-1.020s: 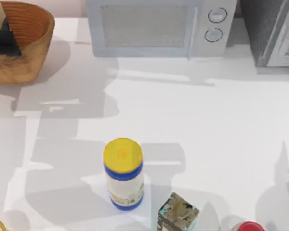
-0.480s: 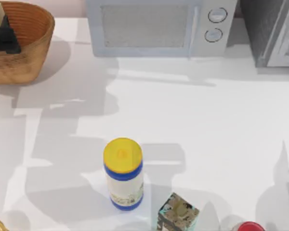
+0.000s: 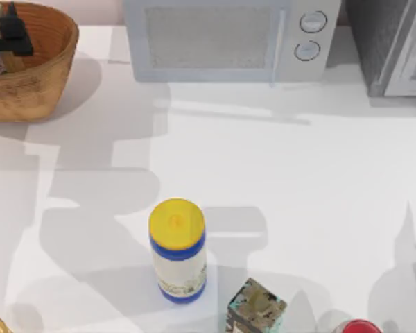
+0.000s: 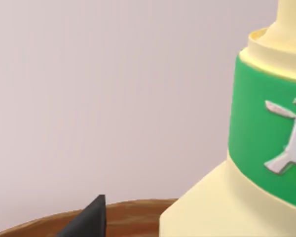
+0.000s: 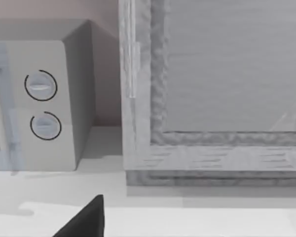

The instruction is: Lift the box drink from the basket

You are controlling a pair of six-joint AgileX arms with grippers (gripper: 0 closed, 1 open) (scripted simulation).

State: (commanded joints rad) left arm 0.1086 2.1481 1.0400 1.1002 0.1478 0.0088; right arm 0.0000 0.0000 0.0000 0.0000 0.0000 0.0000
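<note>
White table [image 3: 277, 180], wicker basket [image 3: 45, 66] at top-left, left gripper [image 3: 7, 35] over it, clamped on box drink [image 4: 266, 163].

matte black left end effector [image 3: 10, 33], angular fingertip [image 4: 86, 219]

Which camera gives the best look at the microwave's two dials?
The top view: both microwave dials appear with the whole front panel. The right wrist view also shows the dials, at the picture's edge. The left wrist view faces the basket instead.

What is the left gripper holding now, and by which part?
The left gripper, over the basket, seems to hold the box drink; where it grips cannot be told. The right gripper is parked.
</note>
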